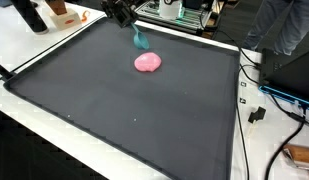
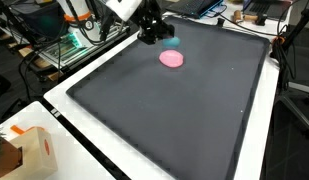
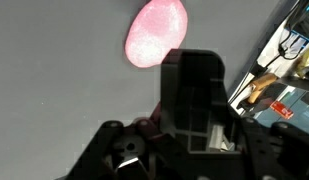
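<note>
A black mat (image 1: 124, 110) covers the table. A pink flattish lump (image 1: 147, 62) lies on it toward the far side, seen in both exterior views (image 2: 171, 59) and at the top of the wrist view (image 3: 156, 32). My gripper (image 1: 133, 28) hangs over the mat, just beyond the lump. A small teal object (image 1: 141, 40) hangs at its fingertips; it also shows in an exterior view as a teal object (image 2: 172, 41) beside the gripper (image 2: 158, 37). In the wrist view the gripper (image 3: 194, 58) appears as one black block, and it hides the teal object.
White table border (image 1: 54, 120) surrounds the mat. A cardboard box (image 2: 34, 150) sits at one corner. Cables and a connector (image 1: 258, 114) lie past the mat's side edge. Racks with equipment (image 1: 179, 12) stand behind the far edge.
</note>
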